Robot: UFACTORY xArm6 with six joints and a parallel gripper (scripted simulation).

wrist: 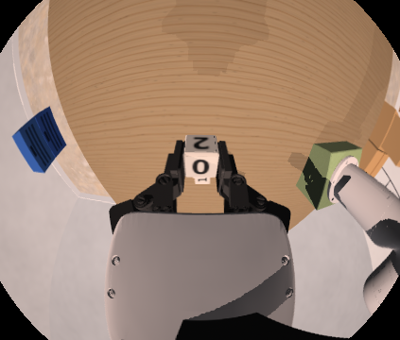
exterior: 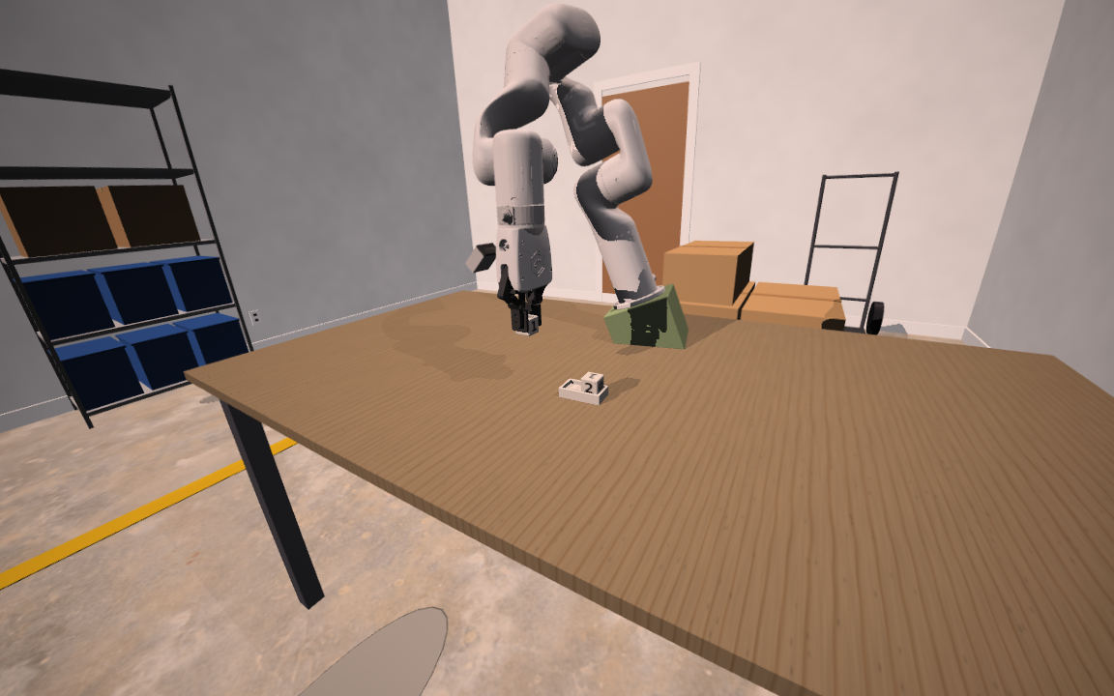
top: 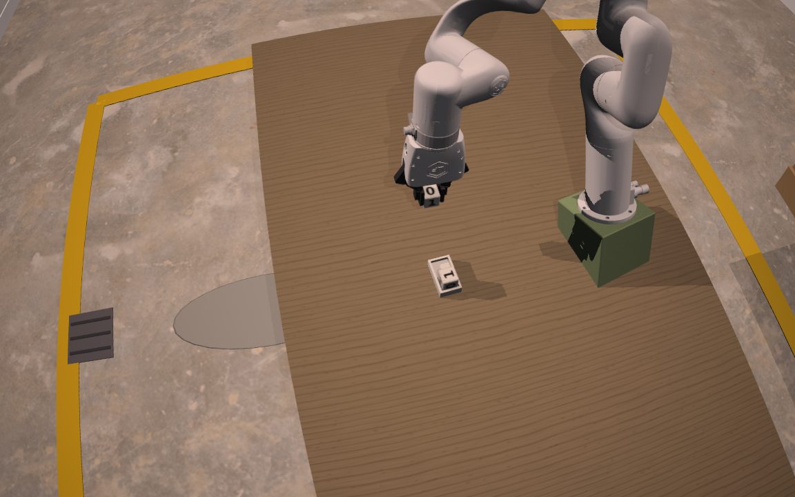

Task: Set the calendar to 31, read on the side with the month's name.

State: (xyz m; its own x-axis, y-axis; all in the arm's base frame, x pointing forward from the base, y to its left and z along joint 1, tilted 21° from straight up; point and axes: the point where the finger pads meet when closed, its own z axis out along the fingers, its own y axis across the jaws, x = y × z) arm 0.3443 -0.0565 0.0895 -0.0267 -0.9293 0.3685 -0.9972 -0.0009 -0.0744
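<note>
a white cube marked with black digits [top: 430, 195] [exterior: 531, 325] [wrist: 200, 165] is pinched between the two black fingers of the robot's gripper [top: 430, 196] [exterior: 526, 324] [wrist: 200, 152], held above a wood-grained table [top: 357, 371] [exterior: 717, 476] [wrist: 114, 94]. in the top view, the held cube shows a 0 on its upper face and a 1 on the side below it; in the wrist view, a 2 appears upside down above a 0. a small white patch bearing a 1 peeks out past the cube's lower edge there, too hidden to identify.

lower than the hand and well apart from it, on the near side in the top and exterior views, the calendar's white tray [top: 433, 281] [exterior: 578, 396] lies flat on the table. the second cube [top: 448, 277] [exterior: 591, 382] is in the tray, toward the end farther from the hand in the top view, showing a 1 on top and, in the exterior view, a 2 on its side. the pair has yet to stand together in the tray. to the right of the hand in all three views, the arm's green mounting block [top: 626, 253] [exterior: 673, 324] [wrist: 322, 195] rests on the table. the month's name cannot be made out.
</note>
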